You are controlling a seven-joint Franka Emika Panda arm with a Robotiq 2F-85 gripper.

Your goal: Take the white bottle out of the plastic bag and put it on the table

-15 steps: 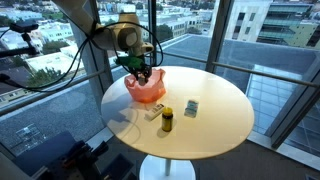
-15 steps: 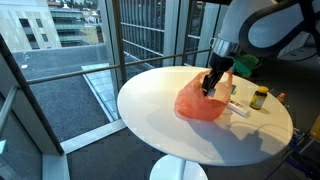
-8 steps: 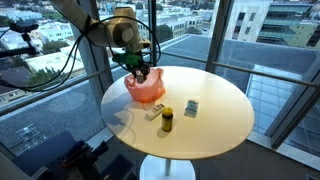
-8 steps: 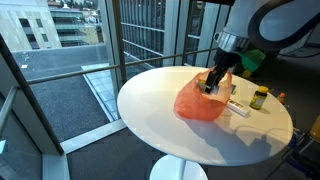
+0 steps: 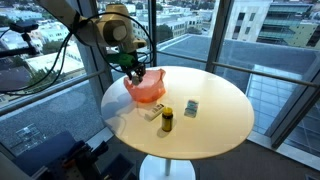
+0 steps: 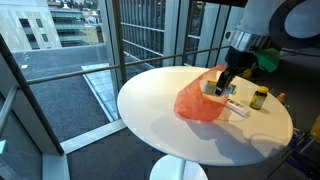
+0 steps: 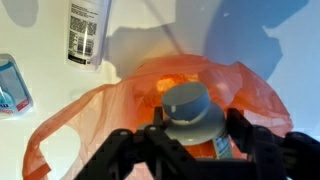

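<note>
**Status.** The gripper (image 7: 192, 132) sits directly over the open mouth of the bag (image 7: 110, 110). Its fingers (image 7: 135, 145) are closed in on both sides of the bottle (image 7: 186, 106), and the hold looks like a pinch just below the grey cap. The bottle is tipped over, with its lower part inside the bag opening.

**Progress.**
- Done: the grasp appears to be made.
- Not done: extraction. The bottle must be lifted clear of the bag, carried to bare table (image 5: 215, 125) beside the bag, set down and released.

**Other items.** Beside the bag lie 1 labelled bottle (image 7: 88, 30) and 1 blue pack (image 7: 12, 85). A jar (image 5: 167, 118) stands near the bag.

**Limits of view.**
- The cap and the bag folds hide the bottle's body, and the actual finger contact is not visible.
- The wrist view cuts off the finger bases.
- In both exterior views the gripper (image 6: 222, 85) and bag (image 6: 198, 104) show, but only part of the held bottle can be made out.
- I cannot tell whether the bag is being lifted along with the bottle.
</note>
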